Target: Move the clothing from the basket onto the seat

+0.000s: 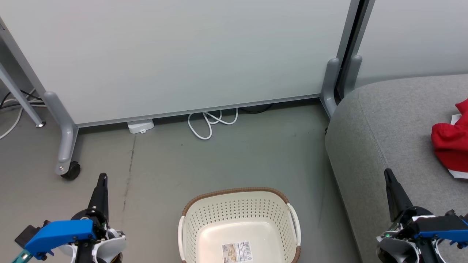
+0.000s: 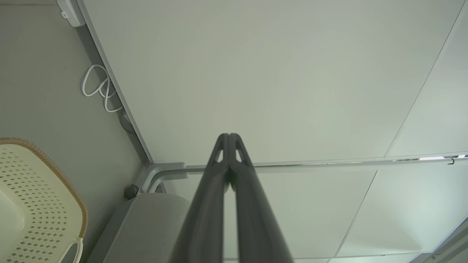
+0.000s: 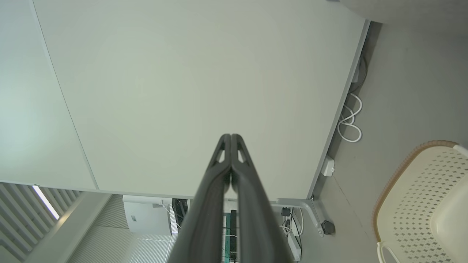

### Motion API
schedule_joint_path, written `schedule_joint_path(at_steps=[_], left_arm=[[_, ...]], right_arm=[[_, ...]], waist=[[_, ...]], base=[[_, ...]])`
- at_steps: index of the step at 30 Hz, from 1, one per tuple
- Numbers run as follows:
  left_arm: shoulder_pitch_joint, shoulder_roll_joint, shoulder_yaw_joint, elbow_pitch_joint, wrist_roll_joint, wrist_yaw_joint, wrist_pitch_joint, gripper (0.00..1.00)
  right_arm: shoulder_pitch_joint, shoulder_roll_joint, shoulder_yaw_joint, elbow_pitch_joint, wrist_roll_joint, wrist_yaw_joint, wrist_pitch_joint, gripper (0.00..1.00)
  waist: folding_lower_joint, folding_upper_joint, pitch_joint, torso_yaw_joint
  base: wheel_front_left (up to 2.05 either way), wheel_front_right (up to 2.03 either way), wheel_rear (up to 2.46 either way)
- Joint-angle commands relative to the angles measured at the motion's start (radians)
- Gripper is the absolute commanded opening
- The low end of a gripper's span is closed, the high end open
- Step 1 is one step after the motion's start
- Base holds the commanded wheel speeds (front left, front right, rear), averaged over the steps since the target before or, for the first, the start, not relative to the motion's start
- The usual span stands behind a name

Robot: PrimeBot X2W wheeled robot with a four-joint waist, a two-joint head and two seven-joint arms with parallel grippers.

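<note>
Basket (image 1: pixel 237 208) stands on the floor (image 1: pixel 226 157), its bottom bare but for a label (image 1: pixel 237 252). Red clothing (image 1: pixel 450 144) lies heaped on the grey seat (image 1: pixel 387 120) at the head view's right edge; one garment or two cannot be told. Left gripper (image 1: pixel 103 177) and right gripper (image 1: pixel 387 172) each have fingers pressed together, holding nothing. Assessment: the fabric looks soft, light and limp, likely to sag when lifted. Best hold: a pinch on a raised fold, not the thin white trim.

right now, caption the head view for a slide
Empty basket, red clothing on the seat, left gripper and right gripper shut.
</note>
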Motion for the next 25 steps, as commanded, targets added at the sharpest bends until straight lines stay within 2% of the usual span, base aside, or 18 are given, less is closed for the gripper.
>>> schedule_joint_path(at_steps=[1, 6, 25], left_arm=[[-0.012, -0.001, 0.004, -0.007, -0.015, -0.002, 0.006, 0.0], [-0.016, -0.002, 0.011, -0.013, -0.045, -0.002, 0.014, 0.0], [-0.014, -0.002, 0.011, -0.012, -0.043, -0.002, 0.015, 0.0]], right_arm=[[-0.012, -0.007, -0.002, 0.001, 0.02, 0.001, 0.006, 0.0], [-0.017, -0.007, -0.003, 0.002, 0.052, 0.001, 0.009, 0.0], [-0.017, -0.007, -0.002, 0.002, 0.051, 0.001, 0.01, 0.0]], waist=[[0.0, 0.0, 0.0, 0.0], [-0.0001, 0.0, 0.0, -0.002], [-0.0001, 0.0, 0.0, -0.002]], base=[[0.0, 0.0, 0.0], [0.0, 0.0, 0.0], [0.0, 0.0, 0.0]])
